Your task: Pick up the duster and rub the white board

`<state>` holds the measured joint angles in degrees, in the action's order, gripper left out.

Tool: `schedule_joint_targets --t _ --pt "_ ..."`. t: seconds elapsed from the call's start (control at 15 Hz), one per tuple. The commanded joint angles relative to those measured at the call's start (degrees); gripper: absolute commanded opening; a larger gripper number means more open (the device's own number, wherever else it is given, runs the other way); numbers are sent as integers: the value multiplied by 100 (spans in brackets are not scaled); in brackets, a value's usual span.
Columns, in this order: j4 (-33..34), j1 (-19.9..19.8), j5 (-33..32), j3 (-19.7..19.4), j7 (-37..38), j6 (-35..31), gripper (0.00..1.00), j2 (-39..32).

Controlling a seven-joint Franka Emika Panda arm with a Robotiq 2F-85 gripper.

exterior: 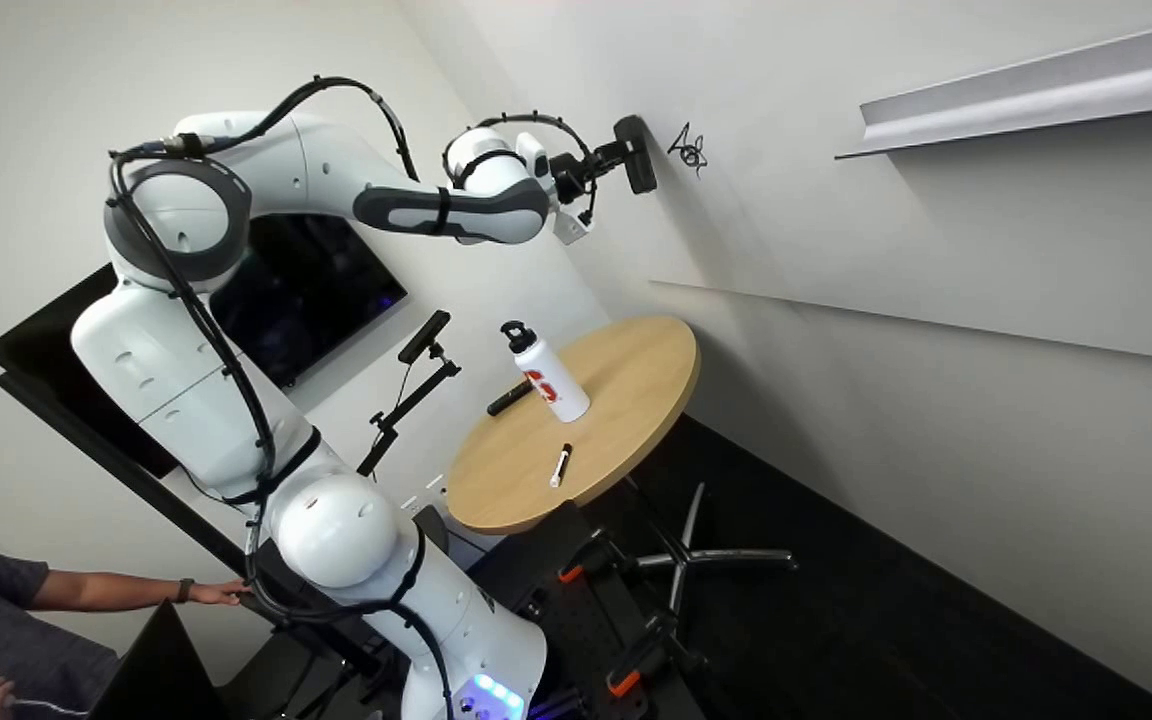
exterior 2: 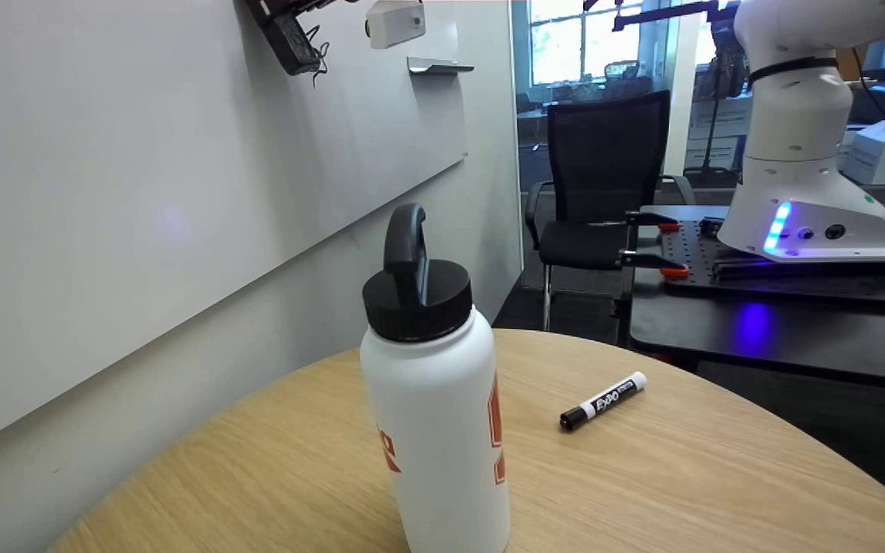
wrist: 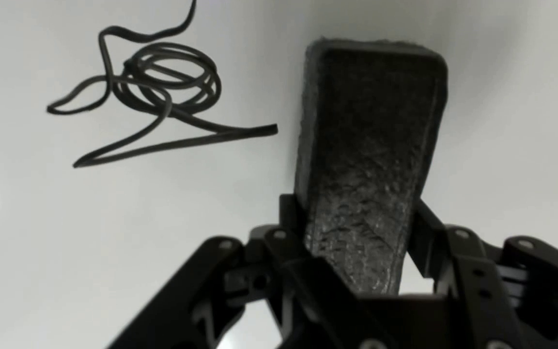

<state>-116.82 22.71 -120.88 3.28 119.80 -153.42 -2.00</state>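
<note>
My gripper (wrist: pixel 356 223) is shut on the duster (wrist: pixel 368 140), a black block with its long sides between the two fingers. Part of the duster's near end is hidden behind the gripper. The white board (exterior: pixel 866 230) carries a dark scribble (wrist: pixel 162 92), which lies just left of the duster in the wrist view. In an exterior view the duster (exterior: pixel 636 155) stands long side up, close against the board beside the scribble (exterior: pixel 688 150). Another angle shows the duster (exterior 2: pixel 289 42) partly in front of the scribble. Whether it touches the board I cannot tell.
Below the arm is a round wooden table (exterior: pixel 636 390) with a white bottle (exterior: pixel 551 378) with red print, a marker (exterior 2: pixel 604 401) and a dark bar (exterior: pixel 508 398). A narrow shelf (exterior: pixel 1036 95) juts from the board. A person (exterior: pixel 6 610) is at the lower left.
</note>
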Motion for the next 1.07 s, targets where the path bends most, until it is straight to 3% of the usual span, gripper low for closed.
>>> schedule_joint_targets --t 0.0,0.27,0.33,0.53,0.6,0.73,0.8,1.0 --pt "112 -53 -516 -44 755 78 30 -81" --pt "70 -69 -771 -71 651 584 30 -201" --pt "13 -445 -561 354 594 336 55 -116" --pt "11 -440 -623 359 594 437 55 -157" --pt "12 -440 -624 359 594 438 30 -157" --pt "-26 -520 -820 536 946 564 30 -159" --pt "-47 -295 -940 336 1155 596 30 -168" --pt "-78 -327 -1658 369 2039 1007 30 -239"
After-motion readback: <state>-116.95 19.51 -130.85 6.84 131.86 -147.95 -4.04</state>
